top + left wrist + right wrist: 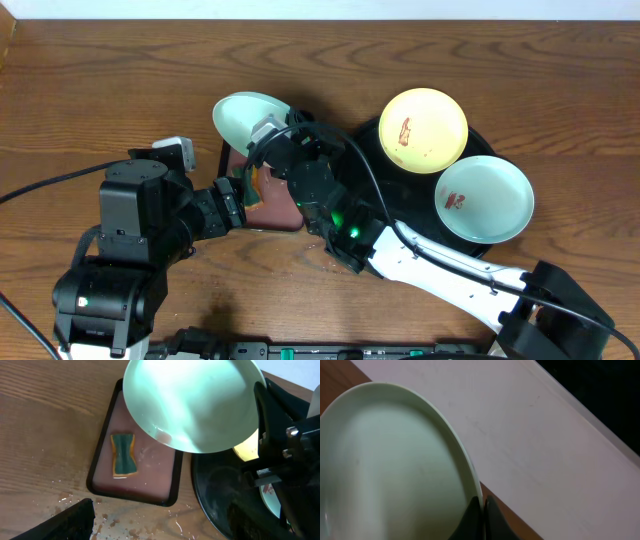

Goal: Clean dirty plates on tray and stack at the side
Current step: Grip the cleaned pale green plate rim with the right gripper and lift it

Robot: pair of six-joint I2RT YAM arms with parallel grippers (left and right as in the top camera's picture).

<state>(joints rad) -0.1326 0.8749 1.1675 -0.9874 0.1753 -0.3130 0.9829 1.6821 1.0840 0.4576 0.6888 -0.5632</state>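
wiped plate up, time to park it

my right gripper (482, 510) is pressed tight on the rim of 1 mint plate (245, 118), held tipped over the red-brown tray (150, 477). plate looks wiped, but a faint reddish smear is left near the edge. my left gripper (240, 195) is spread wide w/ nothing in it. the sponge (123, 455) lies flat on the red-brown tray. yellow plate (423, 131) & other mint plate (484, 198) sit on the black tray (410, 190), both w/ red marks. i think plate 1 is mostly done. nxt: right arm sets it flat on the table (120, 80) at the side, then lets go slow.
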